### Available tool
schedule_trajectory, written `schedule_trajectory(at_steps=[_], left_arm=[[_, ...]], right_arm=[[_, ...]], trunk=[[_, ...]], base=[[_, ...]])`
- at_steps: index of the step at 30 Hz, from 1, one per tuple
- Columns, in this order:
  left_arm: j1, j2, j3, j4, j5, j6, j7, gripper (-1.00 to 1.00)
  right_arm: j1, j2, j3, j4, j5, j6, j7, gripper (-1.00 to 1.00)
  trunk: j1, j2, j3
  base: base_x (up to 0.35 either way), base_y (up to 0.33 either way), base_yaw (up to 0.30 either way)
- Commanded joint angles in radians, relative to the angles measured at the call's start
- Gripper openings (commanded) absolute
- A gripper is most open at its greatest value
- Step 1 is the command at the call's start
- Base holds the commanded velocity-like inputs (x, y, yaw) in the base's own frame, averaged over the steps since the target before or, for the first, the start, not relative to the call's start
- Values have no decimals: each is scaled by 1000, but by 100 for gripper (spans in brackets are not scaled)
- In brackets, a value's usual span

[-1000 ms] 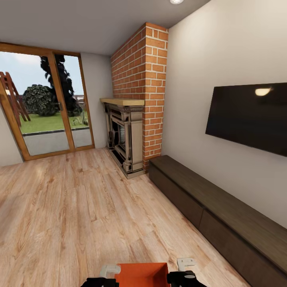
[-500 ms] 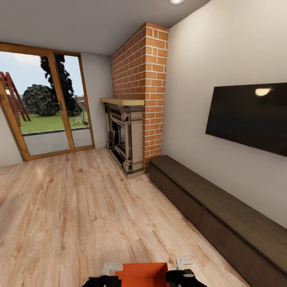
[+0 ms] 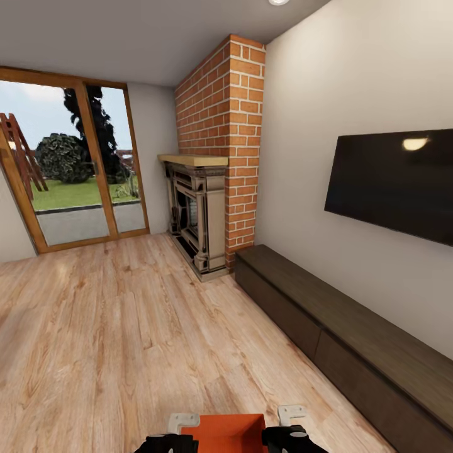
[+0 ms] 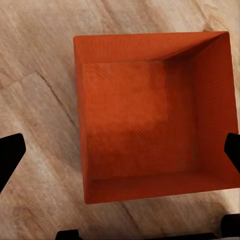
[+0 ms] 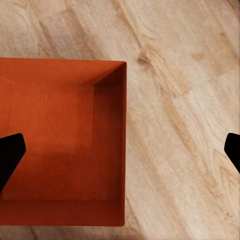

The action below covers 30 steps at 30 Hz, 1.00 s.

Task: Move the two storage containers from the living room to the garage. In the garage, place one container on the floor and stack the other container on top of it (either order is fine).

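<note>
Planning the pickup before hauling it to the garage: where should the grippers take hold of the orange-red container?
Probably on its two opposite side walls, one gripper each, coming from above: the storage container sits upright and lidless on the wood floor, its thin rim exposed.

Left claw (image 4: 120,150) fingers spread wide, right claw (image 5: 120,147) likewise, both pointing down

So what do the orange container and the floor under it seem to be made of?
The storage container looks like matte orange-red plastic, perhaps: thin plain walls with a faint fine ribbing. The floor looks like light wood planks, with grain, a knot and seams showing.
</note>
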Motion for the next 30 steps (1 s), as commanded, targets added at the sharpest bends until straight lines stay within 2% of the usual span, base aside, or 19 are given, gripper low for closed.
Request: schedule_trajectory(at_steps=[1, 15, 22, 30], left_arm=[[0, 0, 1, -2, -2, 7, 2, 100], [0, 6, 0, -1, -1, 11, -6, 100], [0, 8, 0, -56, -2, 14, 3, 100], [0, 13, 1, -66, -3, 15, 4, 100]], right_arm=[[-1, 0, 8, -2, -5, 6, -7, 100], [-1, 5, 7, 10, -7, 1, -13, 100], [-1, 14, 8, 18, -5, -26, -13, 100], [-1, 15, 8, 19, -5, -35, -13, 100]], trunk=[[4, -8, -4], [58, -106, -48], [84, -155, -70], [115, -211, -95]], base=[[0, 0, 0], [0, 0, 0], [0, 0, 0], [0, 0, 0]])
